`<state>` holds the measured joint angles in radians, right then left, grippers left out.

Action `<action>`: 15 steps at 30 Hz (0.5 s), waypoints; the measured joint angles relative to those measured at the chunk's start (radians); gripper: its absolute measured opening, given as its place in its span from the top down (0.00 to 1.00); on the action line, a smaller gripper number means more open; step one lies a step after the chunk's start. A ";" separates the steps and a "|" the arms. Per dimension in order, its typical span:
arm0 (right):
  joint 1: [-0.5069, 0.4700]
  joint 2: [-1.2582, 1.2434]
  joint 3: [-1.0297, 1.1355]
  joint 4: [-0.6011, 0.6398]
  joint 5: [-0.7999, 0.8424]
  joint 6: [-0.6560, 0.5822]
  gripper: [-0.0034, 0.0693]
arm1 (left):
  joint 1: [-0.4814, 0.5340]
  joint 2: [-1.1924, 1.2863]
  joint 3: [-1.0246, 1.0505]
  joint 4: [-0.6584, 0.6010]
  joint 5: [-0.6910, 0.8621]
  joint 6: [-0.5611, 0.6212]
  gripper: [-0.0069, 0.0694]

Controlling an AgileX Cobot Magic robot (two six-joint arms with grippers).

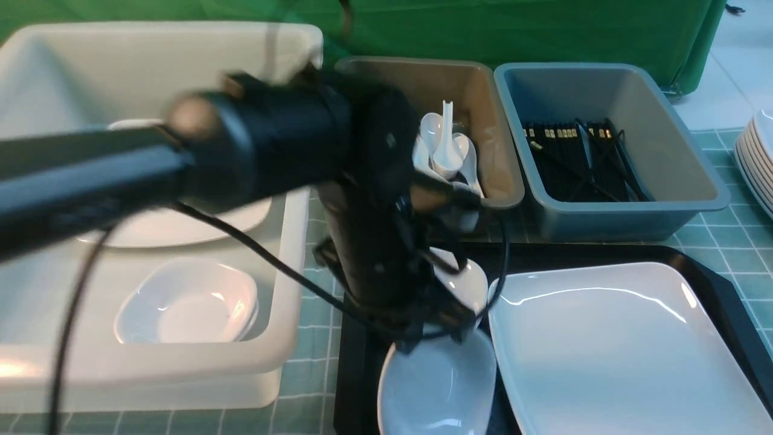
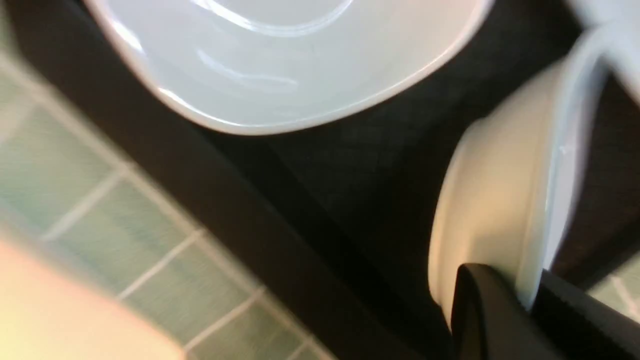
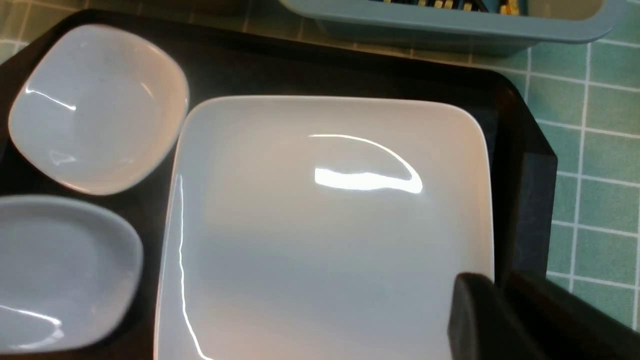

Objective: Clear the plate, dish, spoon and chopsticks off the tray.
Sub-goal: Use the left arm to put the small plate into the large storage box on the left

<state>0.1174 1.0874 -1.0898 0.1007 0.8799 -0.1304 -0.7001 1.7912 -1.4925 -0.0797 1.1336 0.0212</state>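
One small dish in the left gripper, plate on tray.

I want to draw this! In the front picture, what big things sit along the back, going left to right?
Big white rectangular plastic tub → beige rectangular plastic tub → blue-grey rectangular plastic tub → stack of white plates at the picture's edge.

No legible text or labels anywhere.
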 joint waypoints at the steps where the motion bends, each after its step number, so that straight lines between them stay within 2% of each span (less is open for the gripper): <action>1: 0.000 0.000 0.000 0.000 -0.001 0.000 0.80 | 0.014 -0.031 -0.014 -0.007 0.010 0.002 0.88; 4: 0.000 0.000 0.000 0.000 -0.001 0.000 0.79 | 0.072 -0.112 -0.054 -0.017 0.030 0.005 0.88; 5: 0.000 0.000 0.000 0.000 -0.002 0.000 0.79 | 0.141 -0.177 -0.087 -0.021 0.049 0.008 0.88; 8: 0.000 0.000 0.000 0.000 -0.009 -0.001 0.79 | 0.234 -0.230 -0.099 -0.026 0.064 0.023 0.88; 9: 0.000 0.000 0.000 0.000 -0.014 -0.002 0.79 | 0.314 -0.276 -0.098 -0.028 0.071 0.032 0.88; 10: 0.000 0.000 0.000 0.000 -0.016 -0.002 0.79 | 0.339 -0.286 -0.098 -0.028 0.073 0.033 0.88; 12: 0.000 0.000 0.000 0.000 -0.021 -0.002 0.78 | 0.490 -0.340 -0.076 -0.046 0.076 0.036 0.88; 13: 0.000 0.000 0.000 0.000 -0.021 -0.002 0.78 | 0.520 -0.349 -0.069 -0.053 0.075 0.037 0.88; 14: 0.000 0.000 0.000 0.000 -0.021 -0.003 0.78 | 0.642 -0.381 -0.027 -0.077 0.074 0.040 0.88; 15: 0.000 0.000 0.000 0.000 -0.021 -0.003 0.78 | 0.700 -0.394 -0.006 -0.087 0.069 0.040 0.88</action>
<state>0.1174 1.0874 -1.0898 0.1007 0.8593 -0.1335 0.0000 1.3972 -1.4982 -0.1666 1.2029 0.0611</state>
